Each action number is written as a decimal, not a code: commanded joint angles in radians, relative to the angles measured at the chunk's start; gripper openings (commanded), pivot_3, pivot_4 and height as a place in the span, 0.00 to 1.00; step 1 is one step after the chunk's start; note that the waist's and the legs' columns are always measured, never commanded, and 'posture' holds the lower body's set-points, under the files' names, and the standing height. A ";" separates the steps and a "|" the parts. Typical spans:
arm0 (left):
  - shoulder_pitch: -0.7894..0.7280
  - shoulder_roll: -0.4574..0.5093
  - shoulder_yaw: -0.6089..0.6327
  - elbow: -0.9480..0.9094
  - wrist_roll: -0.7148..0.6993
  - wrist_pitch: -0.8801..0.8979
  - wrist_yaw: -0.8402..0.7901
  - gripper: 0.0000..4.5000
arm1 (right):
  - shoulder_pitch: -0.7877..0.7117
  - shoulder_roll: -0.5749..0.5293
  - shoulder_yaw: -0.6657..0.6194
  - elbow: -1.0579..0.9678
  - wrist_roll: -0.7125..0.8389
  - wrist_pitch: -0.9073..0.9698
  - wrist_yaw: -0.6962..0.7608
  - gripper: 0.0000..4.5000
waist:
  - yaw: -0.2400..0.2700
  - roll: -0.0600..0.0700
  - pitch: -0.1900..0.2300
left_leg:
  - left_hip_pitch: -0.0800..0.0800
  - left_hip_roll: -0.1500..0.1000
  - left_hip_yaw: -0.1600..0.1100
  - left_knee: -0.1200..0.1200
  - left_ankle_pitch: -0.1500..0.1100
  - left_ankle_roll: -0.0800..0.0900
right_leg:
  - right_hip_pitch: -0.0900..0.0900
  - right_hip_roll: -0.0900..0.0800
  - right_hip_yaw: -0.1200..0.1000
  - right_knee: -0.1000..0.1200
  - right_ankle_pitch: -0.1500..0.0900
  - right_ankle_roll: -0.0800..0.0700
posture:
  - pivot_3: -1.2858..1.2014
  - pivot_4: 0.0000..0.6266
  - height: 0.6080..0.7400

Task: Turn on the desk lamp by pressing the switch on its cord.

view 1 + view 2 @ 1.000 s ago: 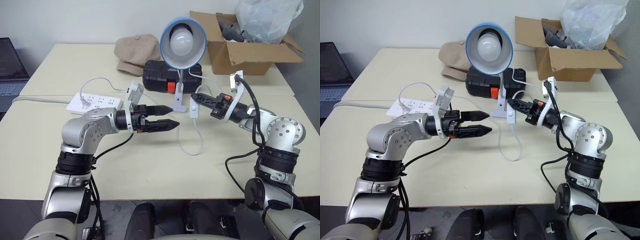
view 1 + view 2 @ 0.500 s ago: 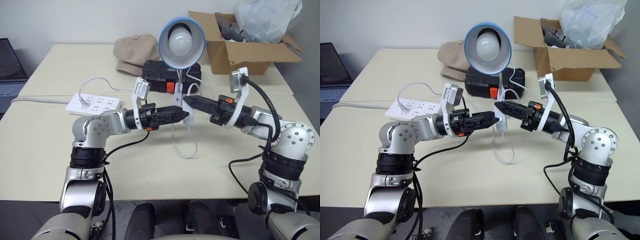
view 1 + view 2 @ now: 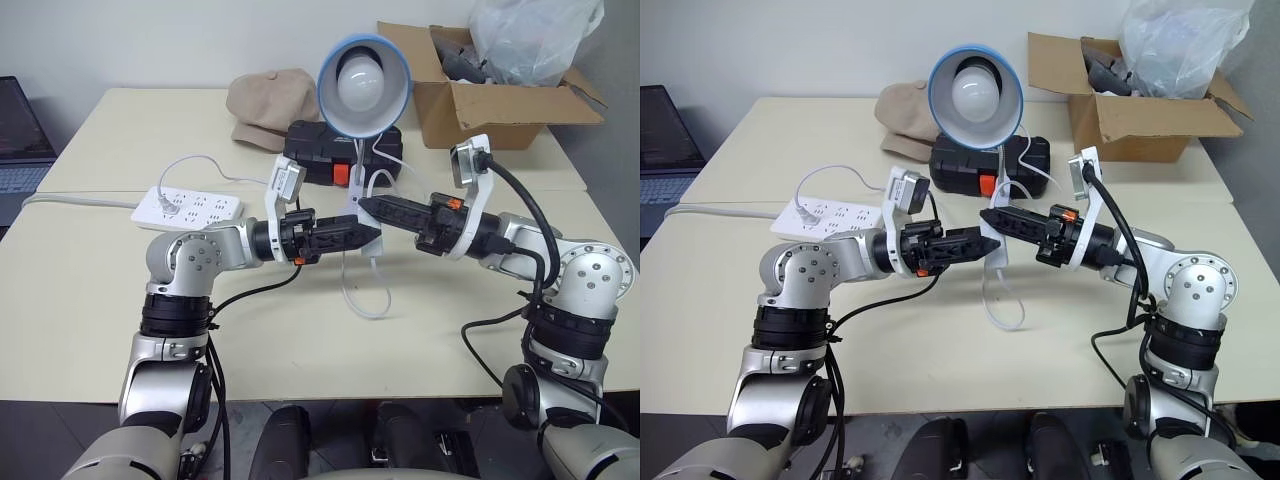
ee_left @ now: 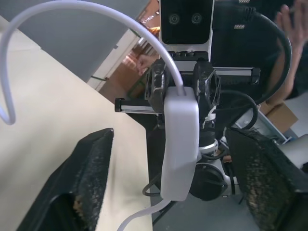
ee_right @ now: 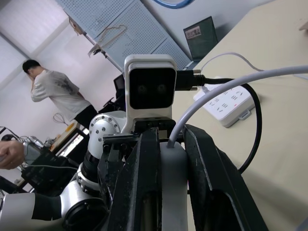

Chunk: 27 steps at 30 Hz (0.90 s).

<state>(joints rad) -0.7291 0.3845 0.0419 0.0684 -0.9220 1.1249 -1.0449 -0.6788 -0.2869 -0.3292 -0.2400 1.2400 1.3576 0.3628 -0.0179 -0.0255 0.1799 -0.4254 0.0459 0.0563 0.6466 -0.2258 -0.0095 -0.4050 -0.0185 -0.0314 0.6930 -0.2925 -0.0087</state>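
1. The right gripper (image 3: 992, 217) is clamped on the switch (image 4: 180, 139), lifted above the table (image 3: 90, 290).
2. The left gripper (image 3: 368, 234) meets it tip to tip, fingers (image 4: 86, 178) apart either side of the switch.
3. The cord (image 3: 362, 300) loops below both grippers; the desk lamp (image 3: 364, 83) stands just behind them.

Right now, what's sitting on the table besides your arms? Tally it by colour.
White: 2 - power strip, cord
Light blue: 1 - desk lamp
Beige: 1 - cap
Black: 1 - case
Brown: 1 - cardboard box
Total: 6
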 commanded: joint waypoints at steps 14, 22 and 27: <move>0.021 0.033 -0.054 -0.023 0.032 -0.073 -0.099 0.10 | -0.020 -0.036 0.028 -0.006 0.138 -0.076 -0.078 0.08 | 0.000 0.000 0.000 | 0.000 0.000 0.000 0.000 0.000 0.000 | 0.000 0.000 0.000 0.000 0.000 0.000 | 0.52 0.24 1.00; 0.021 0.044 -0.040 -0.034 -0.010 -0.037 -0.131 0.10 | -0.016 -0.062 0.053 -0.002 0.165 -0.100 -0.085 0.08 | 0.000 0.000 0.000 | 0.000 0.000 0.000 0.000 0.000 0.000 | 0.000 0.000 0.000 0.000 0.000 0.000 | 0.52 0.24 1.00; 0.017 0.045 -0.020 -0.020 -0.029 0.001 -0.107 0.27 | -0.011 -0.075 0.065 0.000 0.178 -0.115 -0.090 0.08 | -0.007 0.000 0.000 | 0.000 0.000 0.000 0.000 0.000 0.000 | 0.000 0.000 0.000 0.000 0.000 0.000 | 0.52 0.24 1.00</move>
<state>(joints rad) -0.7020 0.4280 -0.0039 0.0539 -0.9155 1.1098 -1.1476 -0.6792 -0.3471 -0.2542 -0.2185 1.3883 1.2683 0.2703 -0.0250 -0.0255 0.1799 -0.4256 0.0460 0.0564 0.6464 -0.2259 -0.0092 -0.4051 -0.0185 -0.0313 0.6925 -0.2926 -0.0085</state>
